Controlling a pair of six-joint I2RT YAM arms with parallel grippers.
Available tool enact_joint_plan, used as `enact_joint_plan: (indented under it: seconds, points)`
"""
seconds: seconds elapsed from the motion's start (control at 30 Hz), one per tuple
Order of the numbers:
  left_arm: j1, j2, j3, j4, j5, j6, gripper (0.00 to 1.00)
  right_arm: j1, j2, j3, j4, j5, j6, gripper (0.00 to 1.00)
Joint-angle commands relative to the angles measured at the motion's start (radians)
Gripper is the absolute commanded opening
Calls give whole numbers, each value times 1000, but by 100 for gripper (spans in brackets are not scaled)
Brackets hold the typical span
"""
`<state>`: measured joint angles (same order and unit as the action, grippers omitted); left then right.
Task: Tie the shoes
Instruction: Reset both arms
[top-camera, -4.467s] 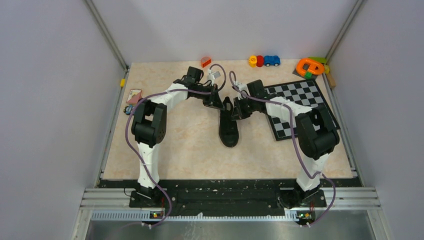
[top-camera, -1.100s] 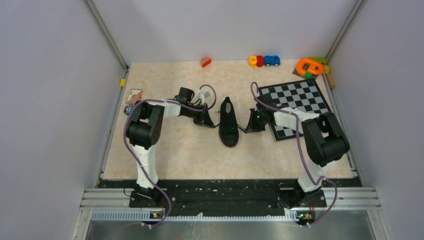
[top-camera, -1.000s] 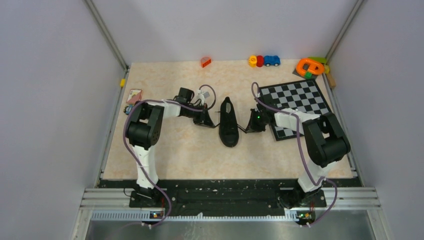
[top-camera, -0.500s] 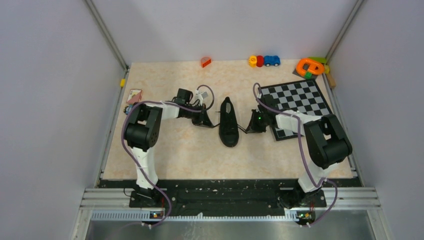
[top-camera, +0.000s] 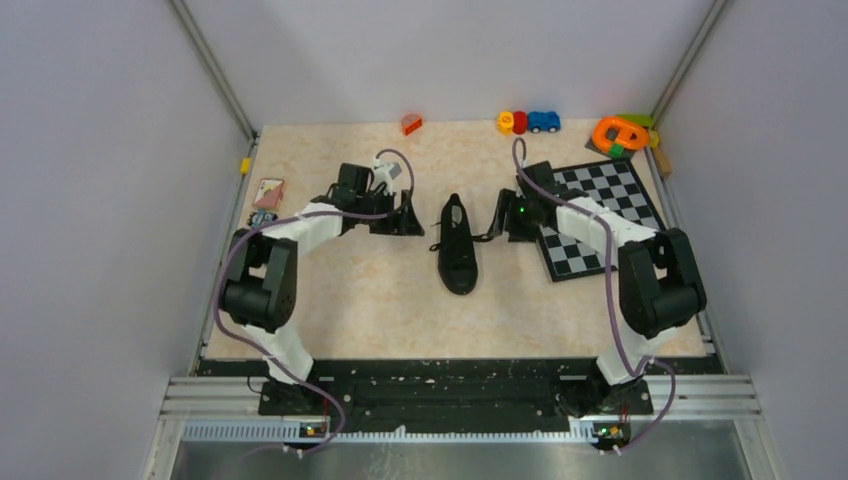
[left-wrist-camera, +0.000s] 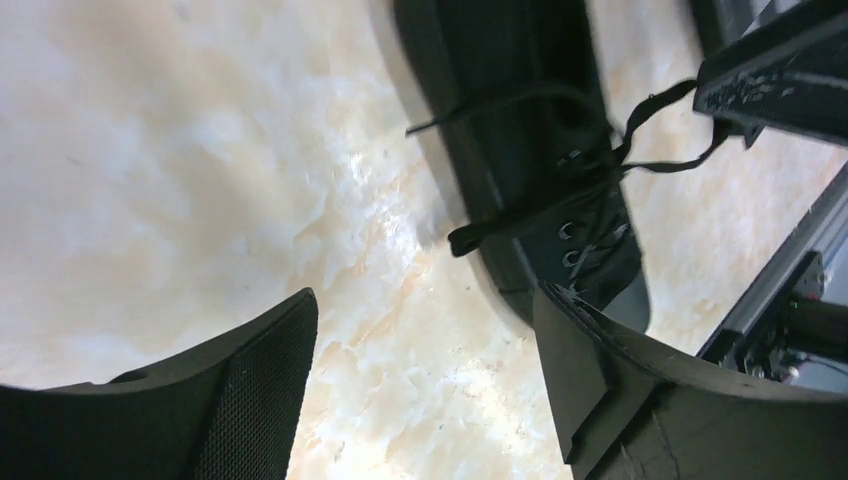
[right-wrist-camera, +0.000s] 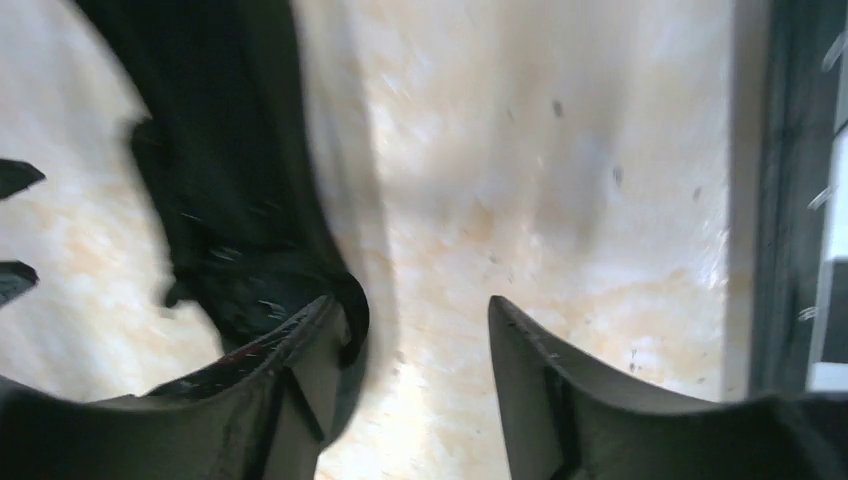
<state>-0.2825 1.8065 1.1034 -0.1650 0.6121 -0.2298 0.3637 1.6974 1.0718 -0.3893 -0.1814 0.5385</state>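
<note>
The two arms are bolted at the near edge of the table (top-camera: 380, 300), and both reach toward the far side and bend inward.

The shoe (top-camera: 458, 250) lies about in the middle of the table, between the two grippers. It is black and lies lengthwise from near to far, with the rounded toe on the near side and the opening on the far side. Its thin laces (left-wrist-camera: 480, 233) are tied in a bow. One end rests on the table at the left of the shoe. Another strand goes out to the right, toward the right gripper; I cannot tell if it touches that gripper.

The left gripper (top-camera: 410, 216) is just beside the far half of the shoe, on its left, and apart from it. In its wrist view the jaws stand wide apart with only bare table between them, so it holds nothing. The right gripper (top-camera: 498, 218) is just beside the shoe on the right. Its wrist view is blurred, but the jaws are clearly parted and nothing is between them; the dark side of the shoe comes close to one finger (right-wrist-camera: 290, 390).

A chessboard (top-camera: 600, 215) lies flat at the right, partly under the right arm. A small card (top-camera: 268, 190) lies near the left edge. Along the far edge there is an orange-red block (top-camera: 411, 124), a row of yellow, red and blue toys (top-camera: 528, 122), and an orange ring-shaped toy (top-camera: 620, 132) in the far right corner.
</note>
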Motion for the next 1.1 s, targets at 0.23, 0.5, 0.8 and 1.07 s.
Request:
enact_joint_plan:
  seconds: [0.23,0.5,0.8,1.07]
  points:
    - [56,-467,-13,-29,-338,-44,87,-30,-273,203,53,103,-70,84]
    - [131,-847,-438,192,-672,-12,98,-54,-737,-363,535,368,-179,86]
    - [423,-776,-645,450,-665,45,97,-144,-843,-712,856,561,-350,85]
    - [501,-522,-722,840,-627,63,94,-191,-613,-959,1328,572,-503,85]
